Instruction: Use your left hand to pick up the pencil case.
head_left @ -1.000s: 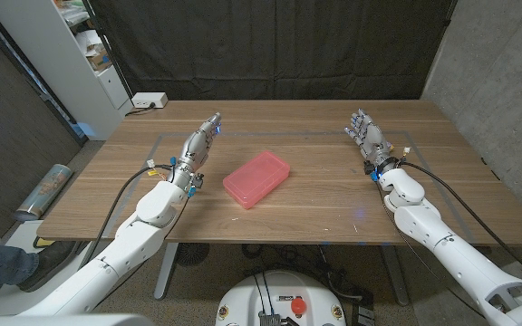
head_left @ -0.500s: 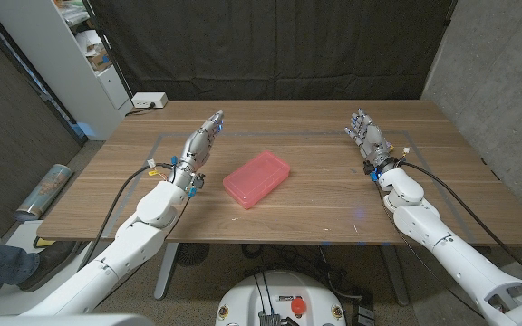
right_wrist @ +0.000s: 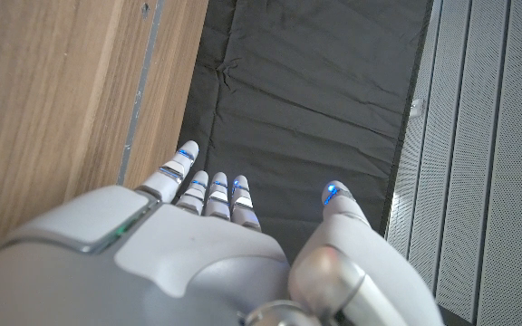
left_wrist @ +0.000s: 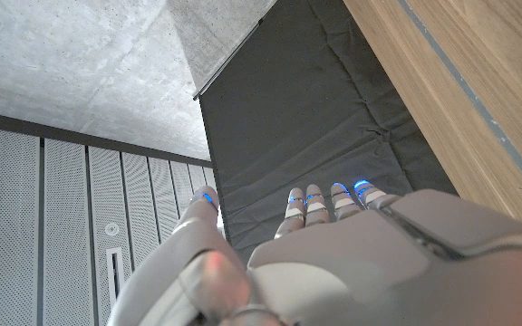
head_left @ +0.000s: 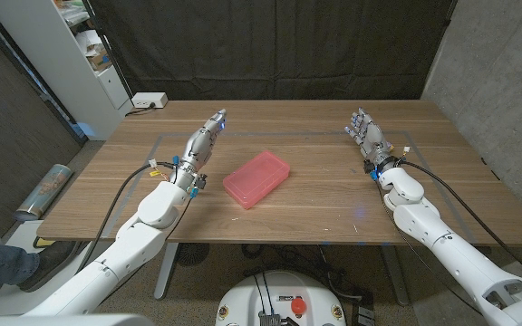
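1 pink pencil case [head_left: 257, 178], 1 wooden table [head_left: 315, 204], 2 robot hands: left hand [head_left: 201, 143], right hand [head_left: 367, 137].

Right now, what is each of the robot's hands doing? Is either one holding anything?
Left hand: open, fingers stretched out, holding nothing; the pink pencil case lies apart from it.
Right hand: open, holding nothing.

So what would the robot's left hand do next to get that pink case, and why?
Probably swing toward its right and lower over the pencil case. The left hand holds nothing, fingers extended, and sits apart from the case, which lies untouched mid-table. The right hand waits far off.
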You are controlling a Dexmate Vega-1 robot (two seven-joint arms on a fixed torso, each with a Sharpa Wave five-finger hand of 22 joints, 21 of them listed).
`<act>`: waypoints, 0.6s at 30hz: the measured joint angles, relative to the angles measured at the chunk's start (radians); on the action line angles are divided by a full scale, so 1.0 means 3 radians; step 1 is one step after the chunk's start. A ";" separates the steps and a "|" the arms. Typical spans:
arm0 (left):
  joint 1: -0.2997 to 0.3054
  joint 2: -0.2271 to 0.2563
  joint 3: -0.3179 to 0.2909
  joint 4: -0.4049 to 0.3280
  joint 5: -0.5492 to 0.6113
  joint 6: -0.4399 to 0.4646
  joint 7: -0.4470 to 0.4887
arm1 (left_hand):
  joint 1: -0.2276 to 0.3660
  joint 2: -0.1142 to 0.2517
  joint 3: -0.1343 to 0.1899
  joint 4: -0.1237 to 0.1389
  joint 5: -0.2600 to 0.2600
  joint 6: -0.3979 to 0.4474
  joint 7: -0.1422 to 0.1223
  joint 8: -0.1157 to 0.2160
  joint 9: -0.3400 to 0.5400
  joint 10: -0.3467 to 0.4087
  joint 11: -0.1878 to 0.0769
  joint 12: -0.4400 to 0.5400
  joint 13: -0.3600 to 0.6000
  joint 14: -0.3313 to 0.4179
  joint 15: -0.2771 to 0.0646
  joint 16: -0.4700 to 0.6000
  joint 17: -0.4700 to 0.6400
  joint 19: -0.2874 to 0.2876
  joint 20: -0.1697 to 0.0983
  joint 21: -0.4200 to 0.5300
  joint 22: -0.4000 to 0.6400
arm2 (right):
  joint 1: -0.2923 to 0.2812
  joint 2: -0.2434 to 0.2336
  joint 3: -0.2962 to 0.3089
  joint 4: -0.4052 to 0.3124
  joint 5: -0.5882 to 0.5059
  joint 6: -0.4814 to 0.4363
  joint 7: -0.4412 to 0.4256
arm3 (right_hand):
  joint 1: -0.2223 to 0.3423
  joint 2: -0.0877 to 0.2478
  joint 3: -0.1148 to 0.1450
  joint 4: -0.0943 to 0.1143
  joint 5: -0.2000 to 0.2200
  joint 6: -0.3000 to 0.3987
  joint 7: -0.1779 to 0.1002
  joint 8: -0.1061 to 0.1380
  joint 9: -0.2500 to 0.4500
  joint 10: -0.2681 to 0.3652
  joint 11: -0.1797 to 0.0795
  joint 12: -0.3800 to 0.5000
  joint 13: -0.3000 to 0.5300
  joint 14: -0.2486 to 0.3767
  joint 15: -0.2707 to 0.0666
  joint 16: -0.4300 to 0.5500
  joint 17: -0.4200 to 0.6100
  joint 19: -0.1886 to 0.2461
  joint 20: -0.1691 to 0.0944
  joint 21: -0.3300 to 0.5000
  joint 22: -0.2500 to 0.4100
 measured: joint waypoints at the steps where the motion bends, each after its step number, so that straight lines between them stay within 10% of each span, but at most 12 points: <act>1: 0.0002 0.0000 0.0001 0.0000 0.0001 -0.0010 -0.0002 | 0.0000 0.0000 0.0007 -0.0007 0.0000 0.0000 0.0000 0.0000 0.0000 0.0000 0.0000 0.0000 0.0000 0.0000 0.0000 0.0000 0.0000 0.0000 0.0000 0.0000 0.0000 | 0.0001 0.0000 0.0000 0.0001 0.0000 0.0000 0.0000 | 0.0000 0.0000 0.0000 0.0000 0.0000 0.0000 0.0000 0.0000 0.0000 0.0000 0.0000 0.0000 0.0000 0.0000 0.0000 0.0000 -0.0008 0.0000 0.0000 0.0000 0.0000; 18: 0.0047 -0.0007 0.0014 -0.0041 0.0141 -0.0097 0.0031 | 0.0025 0.0025 0.0008 -0.0035 0.0000 0.0042 -0.0006 0.0000 0.0000 0.0000 0.0000 0.0000 0.0000 0.0000 0.0000 0.0000 0.0000 -0.0012 0.0012 0.0000 0.0000 | 0.0054 0.0029 -0.0003 0.0067 0.0008 0.0012 0.0021 | -0.0044 0.0044 0.0000 0.0000 0.0000 0.0019 -0.0019 0.0000 0.0000 0.0000 0.0000 0.0000 0.0000 0.0000 0.0000 0.0000 -0.0026 0.0000 0.0000 0.0000 0.0000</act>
